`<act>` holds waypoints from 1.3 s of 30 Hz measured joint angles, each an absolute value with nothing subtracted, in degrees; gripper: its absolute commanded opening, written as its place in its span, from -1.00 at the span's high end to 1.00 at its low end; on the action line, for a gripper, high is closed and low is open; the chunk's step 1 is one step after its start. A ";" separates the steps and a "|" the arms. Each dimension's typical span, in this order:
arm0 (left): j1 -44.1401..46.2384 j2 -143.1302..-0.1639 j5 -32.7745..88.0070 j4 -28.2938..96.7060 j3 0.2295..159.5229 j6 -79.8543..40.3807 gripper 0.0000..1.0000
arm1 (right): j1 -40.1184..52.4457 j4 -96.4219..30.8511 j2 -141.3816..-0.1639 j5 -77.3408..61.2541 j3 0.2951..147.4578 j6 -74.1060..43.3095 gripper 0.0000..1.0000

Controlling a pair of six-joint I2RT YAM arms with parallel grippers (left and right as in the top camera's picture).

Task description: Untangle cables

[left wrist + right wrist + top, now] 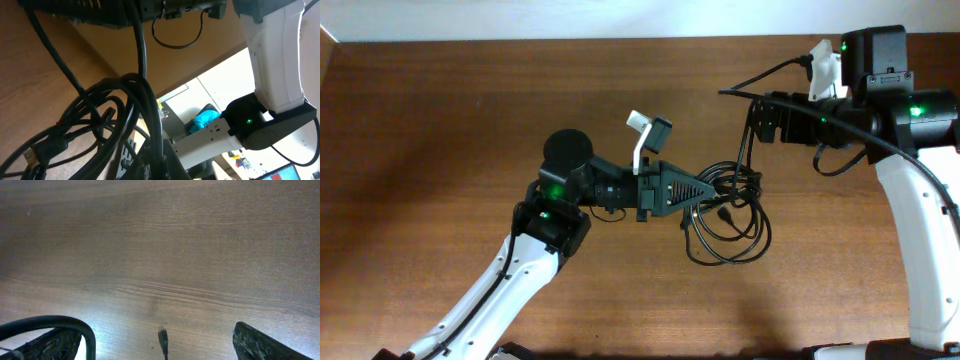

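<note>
A tangle of black cables (730, 215) hangs above the wooden table right of centre. My left gripper (706, 196) reaches into its left side and is shut on a thick black cable (150, 115), with several loops and a plug (32, 156) close before the left wrist camera. My right gripper (753, 122) hovers just beyond the tangle's far side, fingers wide apart (155, 345). A black cable loop (75, 326) curves over its left finger. A small cable plug (163, 339) shows blurred between the fingers. One strand (744, 155) rises from the tangle toward the right gripper.
The brown wooden table (440, 130) stretches left and toward the front. The right arm's white base (925, 250) stands at the right edge. The left arm (520, 270) comes in from the bottom left. The right arm's own wiring (770, 75) arches behind its wrist.
</note>
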State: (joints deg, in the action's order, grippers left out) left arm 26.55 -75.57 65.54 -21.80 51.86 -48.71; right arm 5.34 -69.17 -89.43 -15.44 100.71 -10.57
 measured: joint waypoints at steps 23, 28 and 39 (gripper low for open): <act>15.20 -75.61 58.00 -26.28 51.81 -80.79 1.00 | -1.15 -79.61 -89.43 -25.63 100.73 9.10 -0.49; 11.62 -75.61 58.00 -33.89 51.83 -88.86 1.00 | -1.15 -81.56 -89.43 -34.46 100.71 25.85 -0.49; 10.68 -75.61 56.77 -35.05 51.83 -95.74 1.00 | -1.13 -80.79 -100.57 -49.65 97.41 44.84 -0.40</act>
